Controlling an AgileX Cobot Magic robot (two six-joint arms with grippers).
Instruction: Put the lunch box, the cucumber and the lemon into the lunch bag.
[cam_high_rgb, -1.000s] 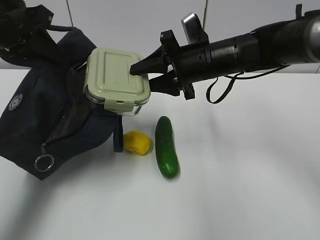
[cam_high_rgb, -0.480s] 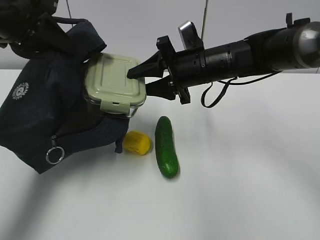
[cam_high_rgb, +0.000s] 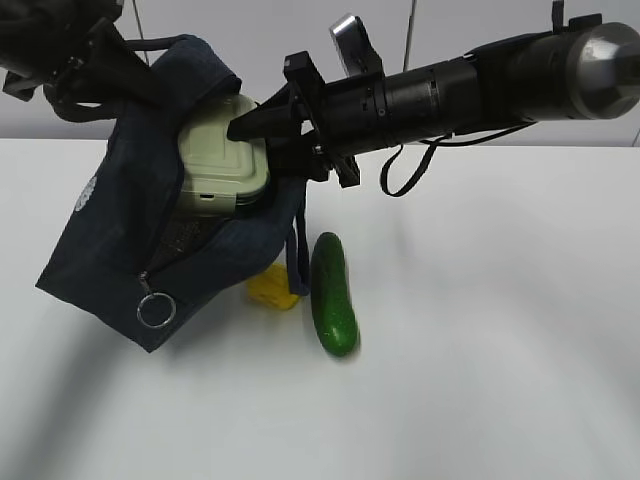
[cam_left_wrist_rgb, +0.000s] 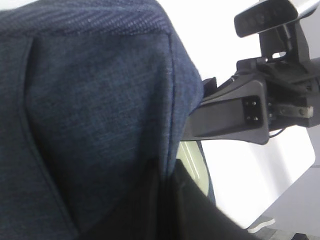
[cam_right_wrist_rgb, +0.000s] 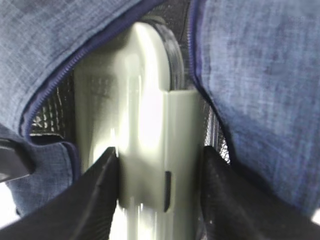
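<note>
**Lunch box partway into the lifted bag**

While the left claw (cam_high_rgb: 95, 62) holds the top of the lunch bag (cam_high_rgb: 130, 240) off the white surface (cam_high_rgb: 480, 340), closed tight on the navy fabric, the bag hangs tilted with its mouth facing right. The right claw (cam_high_rgb: 255, 135) reaches in from the right and grips the lunch box (cam_high_rgb: 222, 163) across its thickness, one finger on each side; the right wrist view shows both dark fingers (cam_right_wrist_rgb: 97, 192) pressed against the pale green box (cam_right_wrist_rgb: 145, 150). The box sits partly inside the bag's opening, with the bag's rim wrapping around its left and lower edges and the silvery lining visible beside it. A silver ring pull (cam_high_rgb: 155, 309) dangles from the zipper at the bag's lower corner. Below the bag, the lemon (cam_high_rgb: 270, 289) lies on the surface, partly hidden by the bag's edge and a hanging strap. Just to its right lies the cucumber (cam_high_rgb: 333, 293), lengthwise toward the camera.
</note>
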